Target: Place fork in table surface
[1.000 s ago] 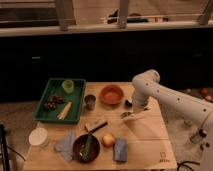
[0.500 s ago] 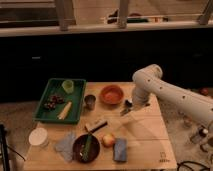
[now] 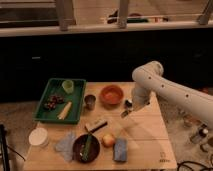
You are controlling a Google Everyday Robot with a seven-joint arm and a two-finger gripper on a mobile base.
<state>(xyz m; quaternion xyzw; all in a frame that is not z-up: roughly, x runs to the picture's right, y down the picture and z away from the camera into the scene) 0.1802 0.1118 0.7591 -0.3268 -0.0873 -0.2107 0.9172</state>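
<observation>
The jaws point down at the fork (image 3: 125, 113), a slim slanted piece right at their tips, but I cannot tell whether they grasp it or have released it, nor whether it already rests on the wood. The gripper (image 3: 129, 105) is over the table (image 3: 150, 145), in its far right part, just beside the orange bowl (image 3: 111, 94) on that bowl's right. Above it the white arm (image 3: 170, 92) drops steeply from a bent joint over the table's far edge, then stretches away to the right and down out of view. Left of the bowl stands a small metal cup (image 3: 90, 101), and beyond that the green tray (image 3: 76, 102).
</observation>
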